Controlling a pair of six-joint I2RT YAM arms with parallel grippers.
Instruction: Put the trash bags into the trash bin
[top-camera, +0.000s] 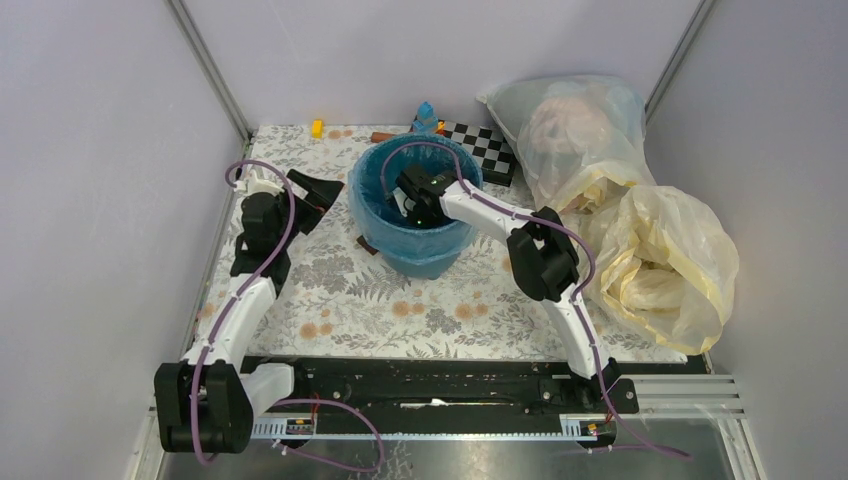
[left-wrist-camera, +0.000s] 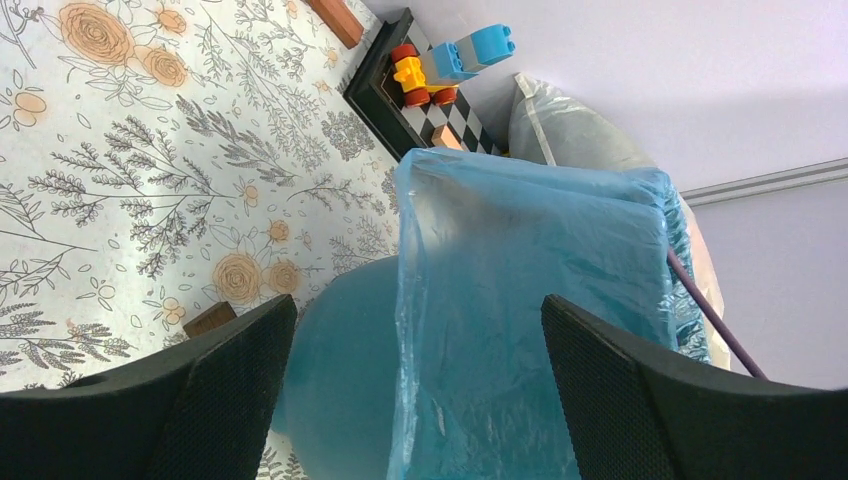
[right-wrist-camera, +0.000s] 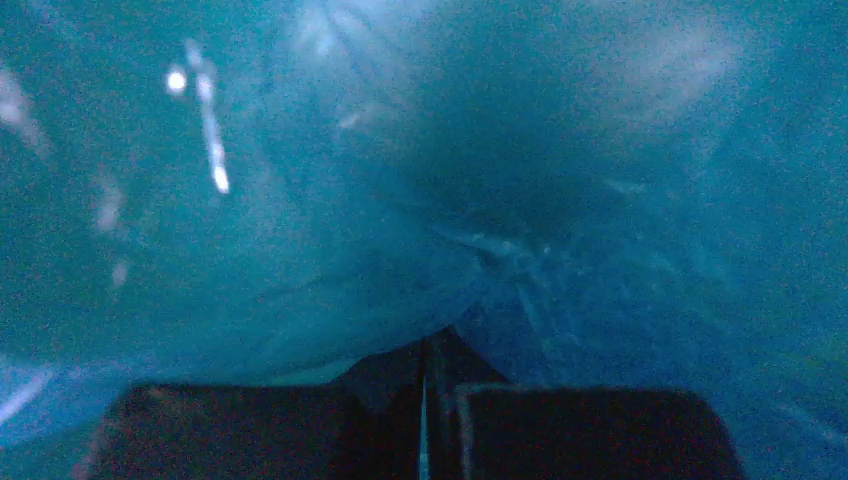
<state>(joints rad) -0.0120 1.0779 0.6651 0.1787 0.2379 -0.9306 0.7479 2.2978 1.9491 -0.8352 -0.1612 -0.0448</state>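
In the centre of the top view the bin (top-camera: 432, 262) stands on the floral table (top-camera: 330, 300). The blue bag (top-camera: 375, 225) lines it, with its edge folded over the rim and hanging down the outer wall. The right gripper (top-camera: 408, 207) reaches down inside the bin, jaws pressed together close to the film; whether any film is pinched between them cannot be told. The left gripper (top-camera: 315, 192) hovers just left of the bin, jaws wide apart, holding nothing.
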